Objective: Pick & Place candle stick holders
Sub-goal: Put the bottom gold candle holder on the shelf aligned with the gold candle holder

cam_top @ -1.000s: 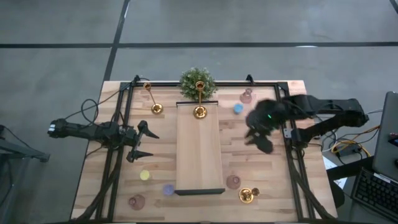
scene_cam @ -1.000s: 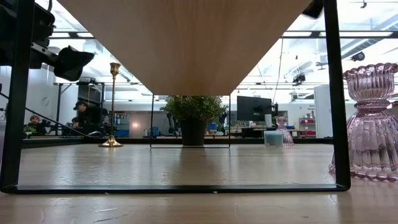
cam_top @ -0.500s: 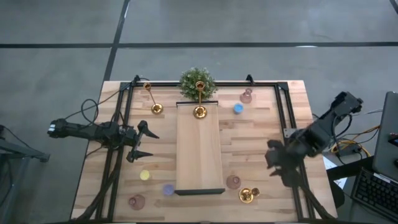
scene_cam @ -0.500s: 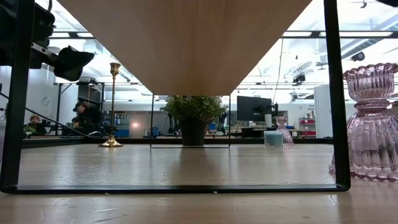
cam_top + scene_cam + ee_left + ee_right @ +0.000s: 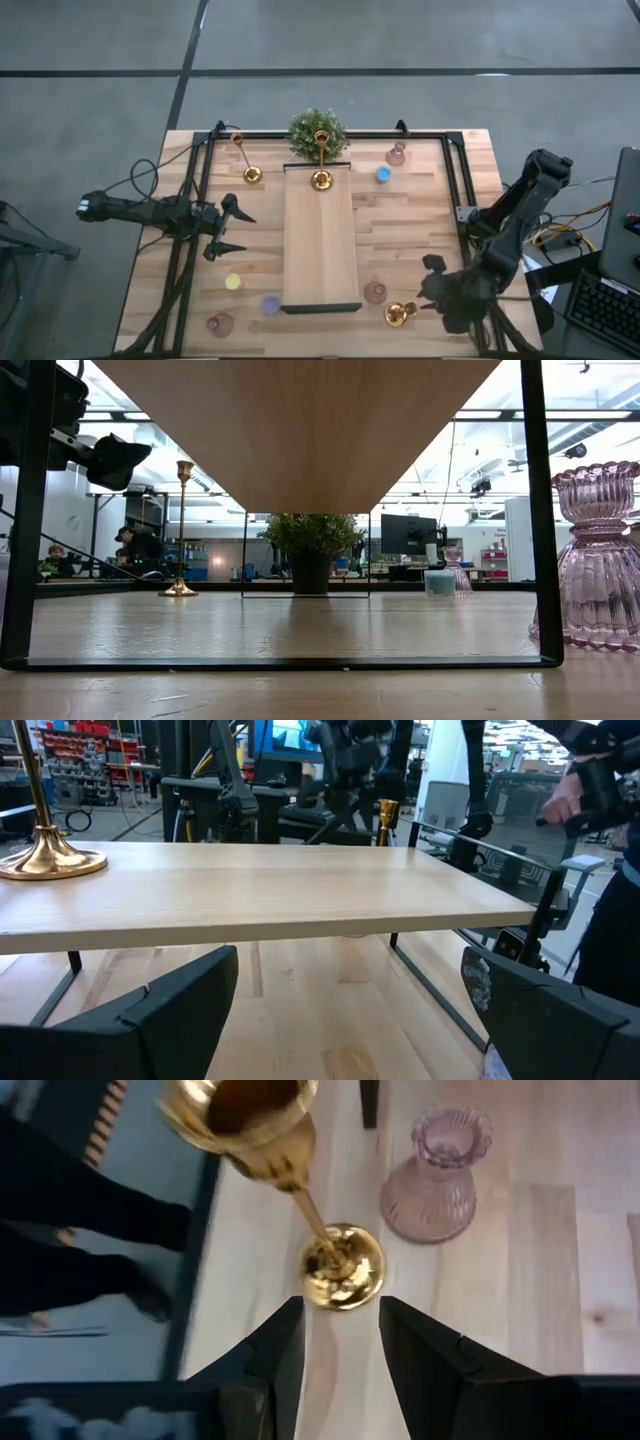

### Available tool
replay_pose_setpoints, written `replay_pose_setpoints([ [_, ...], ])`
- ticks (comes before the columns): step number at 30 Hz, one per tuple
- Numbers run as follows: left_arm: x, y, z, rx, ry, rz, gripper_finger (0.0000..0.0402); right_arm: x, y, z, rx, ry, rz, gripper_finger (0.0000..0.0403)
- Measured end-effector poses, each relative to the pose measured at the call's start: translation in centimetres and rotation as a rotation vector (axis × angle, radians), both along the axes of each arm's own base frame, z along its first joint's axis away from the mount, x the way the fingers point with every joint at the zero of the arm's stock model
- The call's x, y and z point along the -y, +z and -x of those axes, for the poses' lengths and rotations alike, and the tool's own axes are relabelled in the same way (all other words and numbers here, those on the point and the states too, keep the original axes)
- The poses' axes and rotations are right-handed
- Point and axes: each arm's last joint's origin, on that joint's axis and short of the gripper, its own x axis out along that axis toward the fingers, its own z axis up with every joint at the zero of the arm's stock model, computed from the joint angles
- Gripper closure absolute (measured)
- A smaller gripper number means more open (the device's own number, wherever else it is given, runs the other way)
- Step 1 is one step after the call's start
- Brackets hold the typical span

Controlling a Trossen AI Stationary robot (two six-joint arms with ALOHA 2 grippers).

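While my right pincer (image 5: 340,1345) hangs above the shiny gold slim-stemmed candle holder (image 5: 300,1190) at the near right of the pale wooden tabletop (image 5: 400,240), its fingers stand partly open and hold nothing. I judge the holder stiff, slick and top-heavy, likely to tip; the thin stem just above the round base looks the best place to grip. A ribbed pink glass holder (image 5: 437,1175) stands just beside it, fragile. My left pincer (image 5: 230,228) waits wide open at the left.
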Motion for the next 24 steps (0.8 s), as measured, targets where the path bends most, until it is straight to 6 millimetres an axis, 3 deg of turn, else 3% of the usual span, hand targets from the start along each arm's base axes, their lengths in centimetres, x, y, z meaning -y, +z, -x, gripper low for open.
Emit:
replay_pose_setpoints([
  [7, 0.0, 0.0, 0.0, 0.000, 0.000, 0.000, 0.0014, -1.4, -2.6, -0.9, 0.017, -0.062, 0.046, 0.0299],
  [15, 0.0, 0.0, 0.0, 0.000, -0.001, 0.000, 0.0014, -3.6, -3.9, -2.5, 0.129, -0.081, 0.007, 0.0317],
  [24, 0.0, 0.0, 0.0, 0.000, 0.000, 0.000, 0.0014, -3.7, -4.2, -2.9, 0.165, -0.181, -0.002, 0.0346],
])
